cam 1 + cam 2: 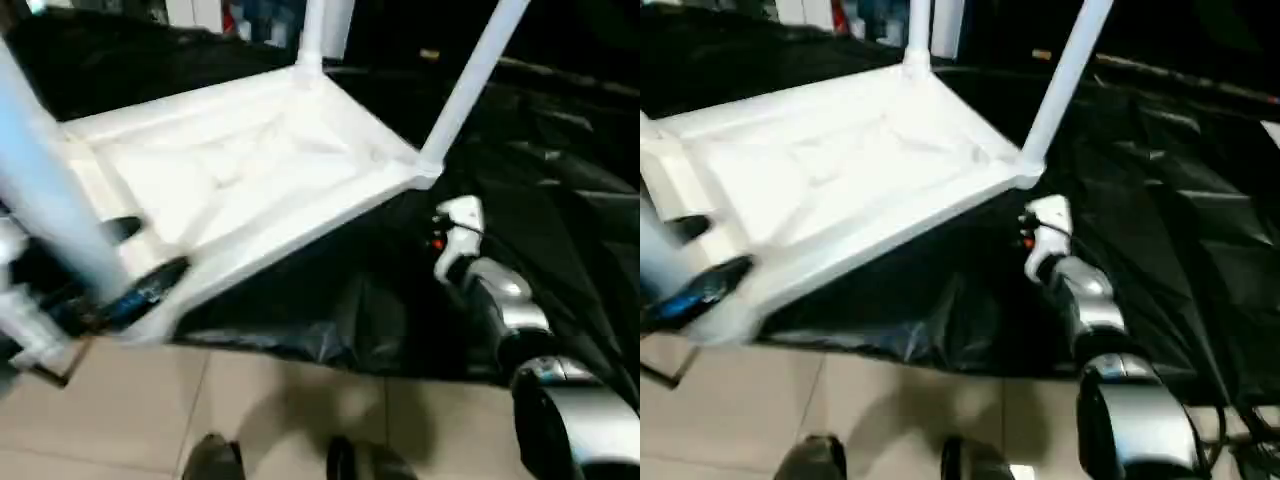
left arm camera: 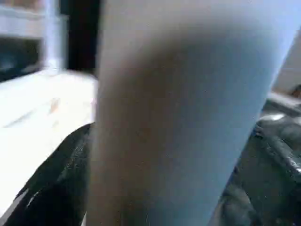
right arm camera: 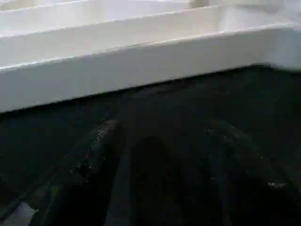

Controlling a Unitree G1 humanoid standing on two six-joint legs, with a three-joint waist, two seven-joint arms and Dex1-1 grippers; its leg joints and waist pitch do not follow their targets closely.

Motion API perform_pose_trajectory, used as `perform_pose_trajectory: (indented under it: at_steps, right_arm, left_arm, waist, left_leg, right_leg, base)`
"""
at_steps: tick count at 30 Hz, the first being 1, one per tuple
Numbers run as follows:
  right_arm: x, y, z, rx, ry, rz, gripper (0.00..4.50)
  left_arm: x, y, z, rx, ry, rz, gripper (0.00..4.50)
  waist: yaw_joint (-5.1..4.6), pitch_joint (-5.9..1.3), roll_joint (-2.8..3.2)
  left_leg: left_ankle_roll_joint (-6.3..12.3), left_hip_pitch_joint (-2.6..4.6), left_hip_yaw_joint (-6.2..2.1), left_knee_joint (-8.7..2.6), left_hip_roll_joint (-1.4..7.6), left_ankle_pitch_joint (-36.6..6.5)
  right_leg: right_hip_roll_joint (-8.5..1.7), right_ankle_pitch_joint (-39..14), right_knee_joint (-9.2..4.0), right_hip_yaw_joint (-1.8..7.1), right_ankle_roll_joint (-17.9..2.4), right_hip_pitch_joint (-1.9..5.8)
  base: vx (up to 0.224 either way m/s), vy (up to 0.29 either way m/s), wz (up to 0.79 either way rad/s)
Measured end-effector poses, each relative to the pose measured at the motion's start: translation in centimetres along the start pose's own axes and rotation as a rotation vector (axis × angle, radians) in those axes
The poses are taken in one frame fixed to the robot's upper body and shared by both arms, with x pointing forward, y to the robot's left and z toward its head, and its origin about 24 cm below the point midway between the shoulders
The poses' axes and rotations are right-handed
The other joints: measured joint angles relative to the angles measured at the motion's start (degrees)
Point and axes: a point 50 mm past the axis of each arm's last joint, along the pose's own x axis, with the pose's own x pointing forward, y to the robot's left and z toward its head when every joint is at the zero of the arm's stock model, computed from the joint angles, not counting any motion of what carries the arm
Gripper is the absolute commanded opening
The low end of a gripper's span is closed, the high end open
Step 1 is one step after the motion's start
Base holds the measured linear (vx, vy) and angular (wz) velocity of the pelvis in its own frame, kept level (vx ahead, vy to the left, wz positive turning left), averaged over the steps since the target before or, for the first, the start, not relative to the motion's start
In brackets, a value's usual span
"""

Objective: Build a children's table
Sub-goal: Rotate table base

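- Closest to my eyes on the left is a white tube leg (image 1: 45, 190), rising steeply past my face, with my left gripper (image 1: 135, 255) around its lower part. Its black fingers (image 1: 150, 283) stand wide, one on each side of the tube, so I take it as a hold on the leg.
- Upside down on the dark sheet (image 1: 330, 310), the table top (image 1: 240, 170) lies ribbed side up, its near-left corner right by my left gripper.
- Three legs already stand in the other sockets: one at the far corner (image 1: 322, 30), one at the right corner (image 1: 470, 80), one at the left corner.
- On the right, my right gripper (image 3: 160, 155) hangs over the sheet just in front of the top's near rim (image 3: 141, 61). Its fingers are partly parted and hold nothing.
- As I judge it, the step is seating this fourth leg in the near-left socket, which the tube and my gripper hide from me.
- To do it well I should bring the leg upright before pressing, so the end enters square and does not ride on the socket's lip.
- Pressing may tip or slide the top on the sheet, so my right gripper could steady the near rim.
- I should push straight down along the tube and let go only once it stands alone.
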Motion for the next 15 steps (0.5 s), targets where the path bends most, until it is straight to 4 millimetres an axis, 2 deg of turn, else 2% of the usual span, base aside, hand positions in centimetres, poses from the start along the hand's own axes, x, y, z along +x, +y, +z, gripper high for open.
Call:
perform_pose_trajectory:
  at_steps: [3, 9, 15]
  right_arm:
    - [0.5, 0.6, 0.5, -0.003, -0.019, 0.0, 2.99]
    - [1.2, 1.4, 0.7, -0.013, -0.011, -0.017, 2.99]
    - [2.9, 3.7, 0.9, -0.058, 0.048, 0.058, 2.99]
  left_arm:
    - [2.8, -0.1, -0.1, -0.018, -0.016, -0.082, 4.47]
    - [6.9, 0.1, -2.2, -0.042, 0.041, -0.17, 4.47]
    - [11.3, -1.0, -3.8, -0.054, 0.05, -0.295, 4.47]
  waist:
    - [-0.23, -0.09, 0.18]
    - [-0.54, -0.22, 0.12]
    - [-0.36, -0.52, 0.12]
  left_leg:
    - [-0.05, -0.01, -0.15, -0.01, -0.09, 0.04]
    - [0.07, -0.04, -0.21, 0.0, -0.13, 0.57]
    - [0.11, -0.14, -0.17, 0.03, -0.17, 0.75]
  right_leg:
    - [0.0, 0.18, 0.01, -0.01, 0.12, 0.0]
    - [0.01, 0.49, 0.04, -0.02, 0.0, -0.03]
    - [-0.04, 0.57, 0.04, -0.01, -0.08, 0.0]
  base:
    - [-0.018, -0.006, 0.01]
    - [0.0, 0.0, 0.0]
    - [0.0, 0.0, 0.0]
